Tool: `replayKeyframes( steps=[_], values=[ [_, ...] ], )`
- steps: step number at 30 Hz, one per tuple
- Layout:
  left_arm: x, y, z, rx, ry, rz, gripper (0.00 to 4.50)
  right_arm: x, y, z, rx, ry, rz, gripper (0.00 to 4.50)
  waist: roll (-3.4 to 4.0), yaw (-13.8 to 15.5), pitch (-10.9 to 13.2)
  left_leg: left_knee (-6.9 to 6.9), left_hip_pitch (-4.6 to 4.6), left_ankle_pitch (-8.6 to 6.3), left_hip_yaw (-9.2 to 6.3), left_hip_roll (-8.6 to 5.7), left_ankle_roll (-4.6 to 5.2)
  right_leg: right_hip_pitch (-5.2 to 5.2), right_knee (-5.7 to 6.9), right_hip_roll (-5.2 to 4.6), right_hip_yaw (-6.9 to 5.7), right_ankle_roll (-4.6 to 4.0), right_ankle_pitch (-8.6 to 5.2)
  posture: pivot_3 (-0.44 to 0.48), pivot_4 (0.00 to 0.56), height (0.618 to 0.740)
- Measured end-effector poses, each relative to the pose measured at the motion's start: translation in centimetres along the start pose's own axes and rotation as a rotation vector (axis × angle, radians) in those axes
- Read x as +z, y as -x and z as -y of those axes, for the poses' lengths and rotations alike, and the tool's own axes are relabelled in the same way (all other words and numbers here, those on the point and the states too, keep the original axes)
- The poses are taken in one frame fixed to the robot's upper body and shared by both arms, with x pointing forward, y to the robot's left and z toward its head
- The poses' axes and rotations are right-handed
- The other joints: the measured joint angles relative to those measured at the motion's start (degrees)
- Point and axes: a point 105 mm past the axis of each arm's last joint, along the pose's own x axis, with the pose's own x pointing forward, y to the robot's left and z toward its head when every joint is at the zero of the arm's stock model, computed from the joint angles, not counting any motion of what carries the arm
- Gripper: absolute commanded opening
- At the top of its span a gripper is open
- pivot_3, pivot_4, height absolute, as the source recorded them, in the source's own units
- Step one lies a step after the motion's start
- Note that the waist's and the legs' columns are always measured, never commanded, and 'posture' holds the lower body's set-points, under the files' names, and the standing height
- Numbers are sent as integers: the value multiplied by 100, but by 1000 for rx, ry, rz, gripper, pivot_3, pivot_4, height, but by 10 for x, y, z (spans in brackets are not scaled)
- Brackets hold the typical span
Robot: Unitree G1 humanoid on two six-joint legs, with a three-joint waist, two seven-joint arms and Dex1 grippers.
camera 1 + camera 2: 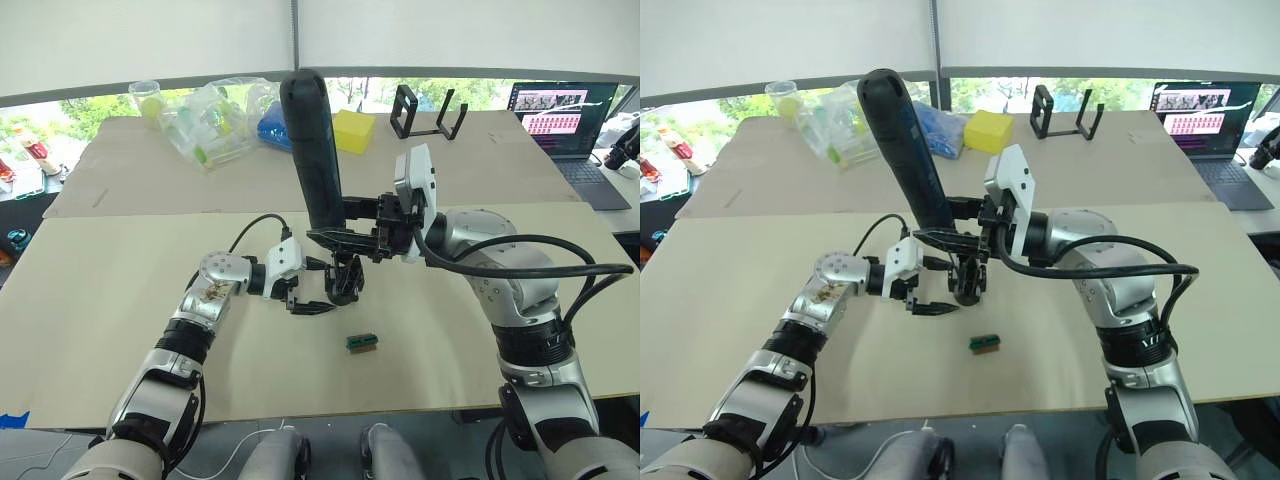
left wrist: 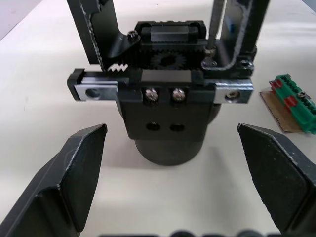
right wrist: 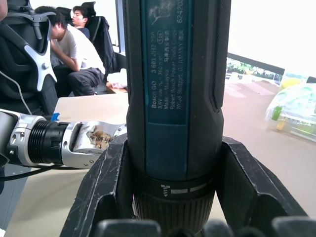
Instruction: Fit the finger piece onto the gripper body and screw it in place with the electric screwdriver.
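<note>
I see the right gripper (image 1: pixel 345 238) clamped on the electric screwdriver (image 1: pixel 312 140), its bit down on the gripper body (image 2: pixel 168 118). Left gripper (image 1: pixel 312 290) sits just beside the body, jaws apart.

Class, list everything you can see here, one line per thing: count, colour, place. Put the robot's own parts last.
Screwdriver: one, black, upright in the right gripper, bit down on the gripper body.
Gripper body: one, black, standing mid-table in front of the left gripper.
Green block: one, green and brown, on the table near the body.
Yellow box: one, far side of the table.
Clear plastic bags: a pile, far left.
Black stand: one, far side.
Laptop: one, open, far right.
People: two, seated beyond the table, in the right wrist view.
Left gripper: open, beside the body, not touching it.
Right gripper: shut on the screwdriver.
</note>
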Motion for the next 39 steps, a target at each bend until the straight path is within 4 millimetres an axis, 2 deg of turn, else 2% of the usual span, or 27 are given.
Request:
replayKeyframes(
  steps=[5, 14, 17, 20, 36, 39],
  values=[
    [-4, -12, 1, 4, 34, 14, 4500, -2, 2, 0, -17, -3, 7, 1913, -1, 13, 0, 6, -1, 0, 0, -2, 0, 1, 3, 0, 0, 0, 0, 0, 150, 740],
    [-5, -21, -1, 6, 34, 22, 4500, -3, 3, 1, -27, -3, 6, 1913, -1, 42, 0, 18, -2, -1, 0, -1, 2, 2, 10, -1, 0, 0, 0, 0, 150, 740],
    [-7, -23, 0, 1, 41, 24, 3697, -3, 4, 2, -29, -2, 6, 1913, -1, 47, 0, 19, -3, -1, -1, -1, 2, 2, 10, -1, 1, 0, 0, 0, 150, 740],
    [-8, -24, 0, -4, 48, 27, 2286, -2, 5, 2, -34, 2, 5, 1913, -1, 54, 0, 20, -3, -1, -1, -2, 3, 3, 11, -2, 0, 0, 0, 0, 150, 740],
    [-9, -27, -1, -6, 26, 32, 2273, -6, 26, 0, -15, -12, 21, 1913, -2, 75, -1, 34, 1, -8, -3, -2, 13, 13, 0, -7, 1, 1, 0, 0, 150, 740],
    [-9, -28, -1, -1, 12, 30, 2273, -10, 27, -1, -19, 41, 26, 1913, -3, 76, -2, 35, 5, -8, -2, -3, 13, 17, -6, -8, 2, 1, 0, 0, 150, 740]
  ],
)
